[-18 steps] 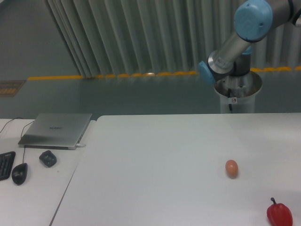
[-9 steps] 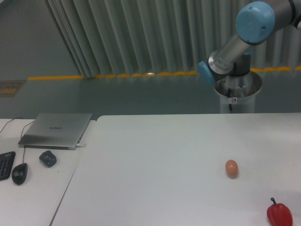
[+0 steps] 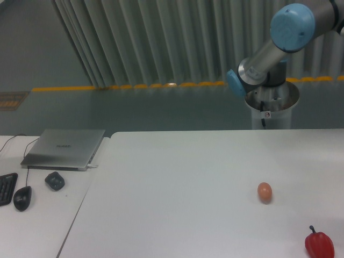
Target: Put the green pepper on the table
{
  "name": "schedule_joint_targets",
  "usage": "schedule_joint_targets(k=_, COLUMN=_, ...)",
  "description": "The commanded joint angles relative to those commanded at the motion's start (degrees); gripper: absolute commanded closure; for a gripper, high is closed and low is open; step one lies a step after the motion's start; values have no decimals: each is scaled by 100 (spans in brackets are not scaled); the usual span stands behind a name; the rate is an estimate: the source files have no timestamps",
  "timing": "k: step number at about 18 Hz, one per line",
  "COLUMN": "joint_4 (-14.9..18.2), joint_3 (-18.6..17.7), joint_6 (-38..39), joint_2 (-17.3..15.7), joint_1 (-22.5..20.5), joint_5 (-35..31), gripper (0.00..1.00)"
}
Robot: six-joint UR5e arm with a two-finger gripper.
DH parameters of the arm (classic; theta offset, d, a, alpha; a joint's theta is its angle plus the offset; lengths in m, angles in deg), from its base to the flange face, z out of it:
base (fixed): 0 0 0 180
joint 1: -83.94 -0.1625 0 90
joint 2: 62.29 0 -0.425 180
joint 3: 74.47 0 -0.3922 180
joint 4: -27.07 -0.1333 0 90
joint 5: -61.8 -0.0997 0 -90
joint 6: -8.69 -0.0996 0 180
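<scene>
Green pepper nowhere in shot, tool out of frame too, so can't place one against the other and can't tell whether open, closed or holding anything. Only the arm's elbow section (image 3: 271,51) showing at about 1 o'clock, blue caps on the joints, rising from a round pedestal (image 3: 271,105) behind the worktop (image 3: 177,183).

On the white worktop: brown egg (image 3: 264,192) at roughly 4 o'clock, red pepper (image 3: 319,244) with dark stem way down at 5 o'clock near the corner, well apart from the egg. Over at 9 o'clock, a smaller desk (image 3: 37,226) with a closed laptop (image 3: 65,148), black mouse (image 3: 22,198), a small dark gadget (image 3: 54,180) and a keyboard edge (image 3: 6,188). Behind: grey ribbed wall, yellow floor stripe (image 3: 129,86).

Versus a second ago: top blue joint nudged slightly toward 3 o'clock, egg and red pepper exactly where they were.
</scene>
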Motion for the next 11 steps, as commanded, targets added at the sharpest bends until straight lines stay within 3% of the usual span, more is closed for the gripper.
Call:
schedule_joint_targets(k=6, joint_4=0, joint_3=17, joint_6=44, joint_2=-70, joint_1=-17, joint_5=18, gripper=31)
schedule_joint_targets(k=8, joint_4=0, joint_3=52, joint_6=62, joint_2=-62, joint_1=-26, joint_5=26, gripper=31)
schedule_joint_targets(k=9, joint_4=0, joint_3=61, joint_6=88, joint_2=-44, joint_1=-26, joint_5=18, gripper=41)
schedule_joint_targets(k=11, joint_4=0, joint_3=61, joint_6=105, joint_2=-62, joint_1=-26, joint_5=26, gripper=46)
